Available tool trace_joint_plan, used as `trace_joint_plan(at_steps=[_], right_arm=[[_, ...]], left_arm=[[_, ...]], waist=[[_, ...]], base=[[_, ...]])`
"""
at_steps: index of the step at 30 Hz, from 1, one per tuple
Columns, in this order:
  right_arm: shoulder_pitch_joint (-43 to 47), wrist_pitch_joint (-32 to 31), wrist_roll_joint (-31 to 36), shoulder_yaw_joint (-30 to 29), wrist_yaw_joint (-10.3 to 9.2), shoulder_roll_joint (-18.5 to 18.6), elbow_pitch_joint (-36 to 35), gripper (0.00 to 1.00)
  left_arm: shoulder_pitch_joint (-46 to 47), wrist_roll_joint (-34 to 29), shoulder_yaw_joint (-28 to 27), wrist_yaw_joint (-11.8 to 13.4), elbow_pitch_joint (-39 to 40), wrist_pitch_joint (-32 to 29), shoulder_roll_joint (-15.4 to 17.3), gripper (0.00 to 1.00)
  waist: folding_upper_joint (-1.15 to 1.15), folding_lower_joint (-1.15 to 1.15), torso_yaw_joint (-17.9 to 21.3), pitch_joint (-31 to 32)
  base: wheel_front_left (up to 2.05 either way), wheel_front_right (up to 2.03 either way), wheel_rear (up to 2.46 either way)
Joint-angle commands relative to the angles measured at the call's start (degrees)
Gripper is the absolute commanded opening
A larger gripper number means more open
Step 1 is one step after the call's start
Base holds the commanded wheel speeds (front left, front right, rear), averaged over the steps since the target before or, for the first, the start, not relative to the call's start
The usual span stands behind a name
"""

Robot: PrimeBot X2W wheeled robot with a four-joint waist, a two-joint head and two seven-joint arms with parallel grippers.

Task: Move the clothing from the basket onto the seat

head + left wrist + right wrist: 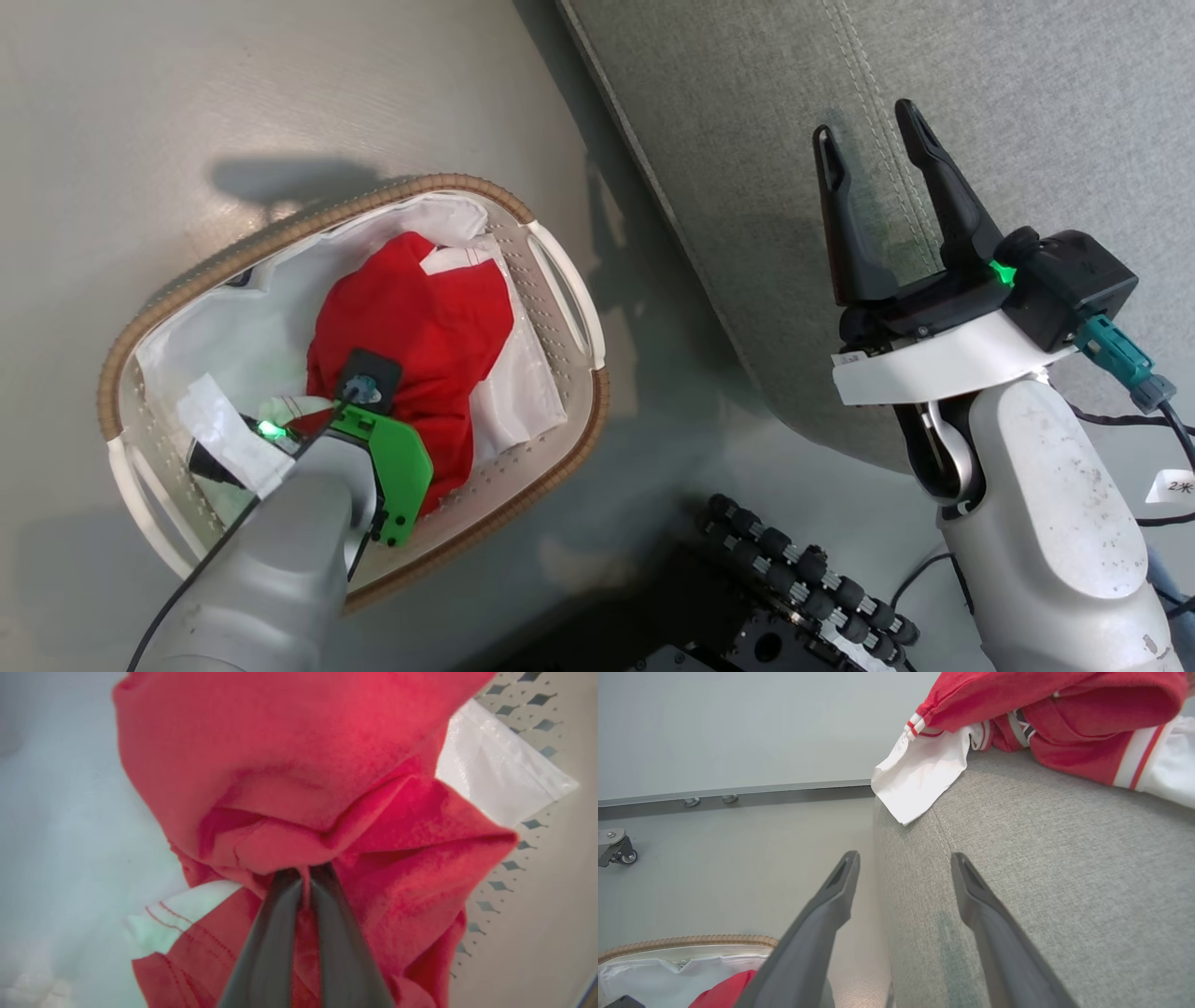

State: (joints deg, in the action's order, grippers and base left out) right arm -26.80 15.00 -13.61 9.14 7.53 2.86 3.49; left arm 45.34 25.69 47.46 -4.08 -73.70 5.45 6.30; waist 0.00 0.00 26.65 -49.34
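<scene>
Nearest the lens, at the lower left of the head view, the robot's pale left forearm reached down into an oval white perforated plastic laundry basket (pixel 373 201) with a brown woven rim, which stood on the smooth grey floor (pixel 140 112). At the middle of that basket, on the plain white fabric liner (pixel 233 327), lay a crumpled soft red sports garment (pixel 411 317). In the left wrist view the left gripper (pixel 306 877) had its two long dark fingers (pixel 275 933) pressed almost together, pinching a fold of the red cloth at their tips. A white piece with red stitching showed at the lower left of that frame. Whether the garment had begun to rise off the liner could not be told.

Further right, the large grey fabric-upholstered sofa (pixel 747 140) with stitched seams took up the upper right of the head view. The right gripper (pixel 864 126) hung over the sofa's edge with its fingers spread and nothing between them. At the upper right of the right wrist view, a second red garment with white panels and stripe trim (pixel 1064 700) lay on the sofa, one white panel drooping over the rounded edge.

By this showing the task was partly done. One garment was on the seat, and the one in the basket was gripped but not yet carried across. Whether more lay beneath it could not be seen.
</scene>
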Motion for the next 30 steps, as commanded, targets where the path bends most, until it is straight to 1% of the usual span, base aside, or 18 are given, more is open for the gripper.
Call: trace_joint_plan(at_steps=[1,3,9,12,17,27,30], right_arm=[[0.3,0.3,0.4,-0.1,-0.08,0.1,0.3,1.0],[0.5,0.3,0.7,-0.4,-0.08,0.1,0.7,1.0],[1.5,0.3,2.3,-1.2,-0.08,0.1,1.6,1.0],[1.8,0.3,3.7,-1.9,-0.08,0.1,2.2,1.0],[3.2,0.3,5.8,-3.1,-0.08,0.1,3.4,1.0],[8.3,0.3,10.4,-6.2,-0.08,0.2,6.4,1.0],[10.2,0.3,11.8,-7.2,-0.08,0.2,7.1,1.0]], left_arm=[[-0.7,0.0,0.5,-0.5,-0.1,0.6,0.0,0.0],[-1.2,-0.7,1.6,-0.9,0.0,1.8,-0.6,0.0],[-2.5,0.0,2.3,-1.8,1.0,5.2,-2.1,0.0],[-3.0,0.0,3.2,-2.3,2.1,6.6,-2.8,0.0],[-4.2,0.2,4.7,-2.8,4.3,8.3,-3.2,0.0],[-6.6,2.8,8.1,-3.4,16.3,9.9,-3.4,0.0],[-6.3,2.5,8.7,-3.4,20.2,9.7,-3.4,0.0]], waist=[[0.0,0.0,-0.7,0.8],[0.0,0.0,-1.7,2.2],[0.0,0.0,-4.6,6.5],[0.0,0.0,-6.4,9.5],[0.0,0.0,-9.6,14.7],[0.0,0.0,-16.5,27.6],[0.0,0.0,-18.5,31.7]], base=[[0.0,0.0,0.0],[0.0,0.0,0.0],[0.0,0.0,0.0],[0.0,0.0,0.0],[0.0,0.0,0.0],[0.0,0.0,0.0],[0.0,0.0,0.0]])
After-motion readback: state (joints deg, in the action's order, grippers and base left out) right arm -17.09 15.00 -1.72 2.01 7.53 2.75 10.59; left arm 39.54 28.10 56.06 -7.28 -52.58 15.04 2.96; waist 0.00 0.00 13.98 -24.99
